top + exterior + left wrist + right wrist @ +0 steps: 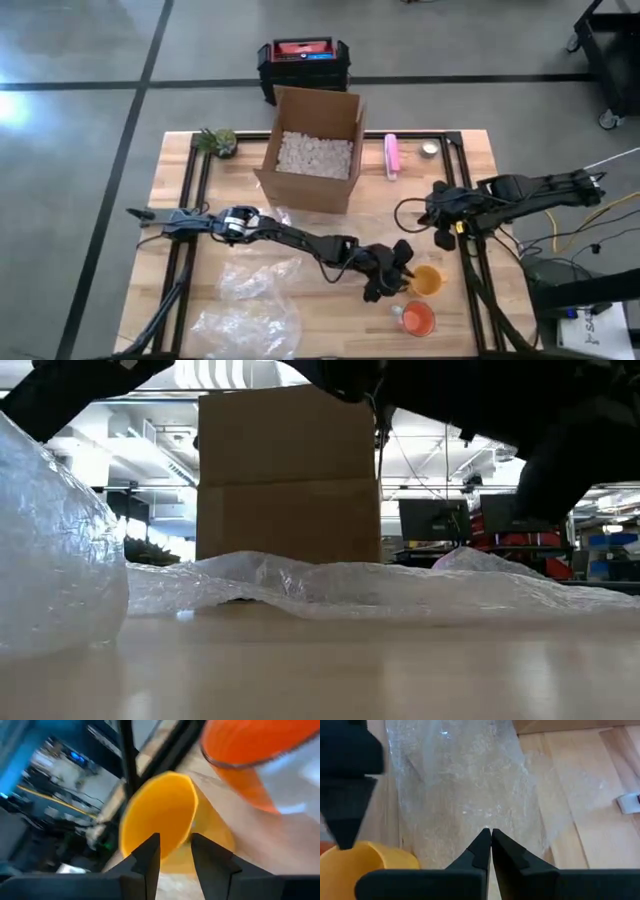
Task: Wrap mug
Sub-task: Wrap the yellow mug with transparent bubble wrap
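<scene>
A yellow mug (427, 281) (160, 815) stands near the table's front right, next to an orange-red mug (417, 319) (250, 755) closer to the front edge. My left gripper (400, 272) (175, 842) has reached across the table and is open at the yellow mug's rim. Crumpled clear bubble wrap (250, 300) (350, 585) lies at the front left. In the right wrist view a flat sheet of it (460, 785) spreads beside the yellow mug (365, 862). My right gripper (440, 232) (491, 834) hovers shut just beyond the mugs, holding nothing. My left gripper is open about the yellow mug's wall at the rim (188, 827), with one finger (150, 852) inside the mug and the other (207, 857) outside. The fingers come from the table's left side, slanting down. Whether the mug's base is on the table does not show.
An open cardboard box (310, 150) (288, 475) of white packing peanuts stands at the far middle. A pink object (392, 155), a small round thing (430, 149) and a small plant (218, 141) sit along the far edge. A red-and-black case (302, 60) is on the floor beyond.
</scene>
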Tool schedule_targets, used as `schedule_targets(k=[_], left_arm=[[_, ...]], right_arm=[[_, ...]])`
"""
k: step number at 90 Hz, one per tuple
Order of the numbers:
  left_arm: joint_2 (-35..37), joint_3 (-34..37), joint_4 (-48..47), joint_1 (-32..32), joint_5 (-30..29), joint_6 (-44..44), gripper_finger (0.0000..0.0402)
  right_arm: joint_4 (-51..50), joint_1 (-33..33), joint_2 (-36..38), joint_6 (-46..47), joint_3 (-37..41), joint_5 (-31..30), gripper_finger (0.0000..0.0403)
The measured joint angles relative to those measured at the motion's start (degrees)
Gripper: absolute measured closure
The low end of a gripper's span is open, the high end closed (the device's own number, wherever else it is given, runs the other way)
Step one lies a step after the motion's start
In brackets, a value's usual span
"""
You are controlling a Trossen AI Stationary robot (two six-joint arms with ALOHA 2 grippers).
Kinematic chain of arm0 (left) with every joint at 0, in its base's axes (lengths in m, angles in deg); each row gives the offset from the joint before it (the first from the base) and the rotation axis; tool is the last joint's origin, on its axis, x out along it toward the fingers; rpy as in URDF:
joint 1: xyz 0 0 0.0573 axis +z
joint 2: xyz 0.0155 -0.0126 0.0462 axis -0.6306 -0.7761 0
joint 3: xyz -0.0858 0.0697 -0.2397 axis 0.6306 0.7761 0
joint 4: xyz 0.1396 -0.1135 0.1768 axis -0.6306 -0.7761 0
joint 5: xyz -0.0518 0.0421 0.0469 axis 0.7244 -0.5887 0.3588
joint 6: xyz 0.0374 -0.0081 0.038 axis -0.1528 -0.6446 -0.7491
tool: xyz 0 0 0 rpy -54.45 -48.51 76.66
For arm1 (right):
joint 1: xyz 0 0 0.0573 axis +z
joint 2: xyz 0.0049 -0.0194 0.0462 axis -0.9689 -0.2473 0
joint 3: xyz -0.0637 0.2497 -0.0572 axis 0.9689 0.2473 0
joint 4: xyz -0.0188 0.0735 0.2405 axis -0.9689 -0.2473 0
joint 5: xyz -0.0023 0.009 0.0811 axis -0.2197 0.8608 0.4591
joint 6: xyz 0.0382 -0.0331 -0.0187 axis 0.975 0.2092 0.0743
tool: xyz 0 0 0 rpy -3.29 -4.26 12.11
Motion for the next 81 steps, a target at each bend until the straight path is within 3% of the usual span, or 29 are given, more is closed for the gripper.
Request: schedule_targets(k=[53,68,81], left_arm=[[0.11,4.55,-0.96,0.47,1.07,0.55,0.0322],[0.14,2.10,-2.04,-0.21,-8.76,4.70,0.0322],[1.17,-2.23,-12.42,-1.32,-16.74,9.55,0.0326]], right_arm=[[0.11,0.00,-0.02,-0.52,0.39,0.55,0.0403],[-1.20,0.01,-0.03,1.29,0.11,5.19,0.0403],[-7.97,0.13,-1.46,7.84,-0.63,7.74,0.0403]])
